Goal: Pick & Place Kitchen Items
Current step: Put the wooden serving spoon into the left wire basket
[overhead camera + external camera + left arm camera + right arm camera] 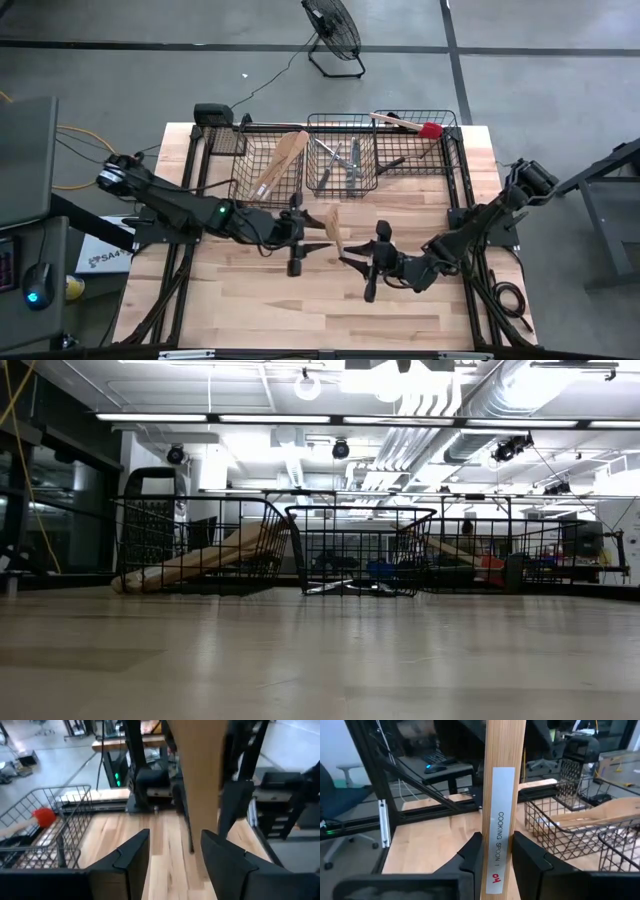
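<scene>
A pale wooden spoon with a white label reading "COOKING SPOON 1" is held above the middle of the table. My right gripper is shut on it, and shows in the high view just right of the spoon. My left gripper is open. It sits just left of the spoon in the high view, with its fingertips just short of the spoon's wide part; I see no touch. Neither gripper nor the spoon shows in the low view. My right gripper pinches the spoon's handle between its two fingers, one on each narrow edge, with the labelled flat face toward the wrist camera. The fingers lie across the handle. The spoon stands out beyond the fingers, lifted clear of the table.
Three black wire baskets stand in a row along the far edge. The left one holds pale wooden utensils, the middle one metal cutlery, and the right one a red-headed spatula. Bare wooden tabletop lies toward the near edge.
</scene>
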You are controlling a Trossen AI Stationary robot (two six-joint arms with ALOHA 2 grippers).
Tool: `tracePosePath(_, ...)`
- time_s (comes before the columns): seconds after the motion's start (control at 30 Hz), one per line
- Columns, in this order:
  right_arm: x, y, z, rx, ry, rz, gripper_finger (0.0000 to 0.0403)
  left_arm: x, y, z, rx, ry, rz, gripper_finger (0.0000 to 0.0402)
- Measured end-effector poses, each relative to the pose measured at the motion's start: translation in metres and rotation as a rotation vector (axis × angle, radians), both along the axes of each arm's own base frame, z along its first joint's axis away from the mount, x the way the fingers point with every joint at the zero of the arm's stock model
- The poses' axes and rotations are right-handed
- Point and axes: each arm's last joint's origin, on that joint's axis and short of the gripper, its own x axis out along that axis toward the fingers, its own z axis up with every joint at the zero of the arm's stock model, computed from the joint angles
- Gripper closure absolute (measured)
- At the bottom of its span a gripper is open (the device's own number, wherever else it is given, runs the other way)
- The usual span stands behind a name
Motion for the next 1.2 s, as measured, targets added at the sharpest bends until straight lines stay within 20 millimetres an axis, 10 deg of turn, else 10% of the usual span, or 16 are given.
tracePosePath(0.93,0.01,-0.013,0.001,-0.066,0.014,0.034,0.0332,0.01,0.001,0.012,-0.057,-0.166,-0.192,0.0231)
tracePosePath(1.2,0.011,-0.014,0.001,-0.068,0.016,0.048,0.0333,0.01,0.001,0.013,-0.051,-0.178,-0.189,0.0313)
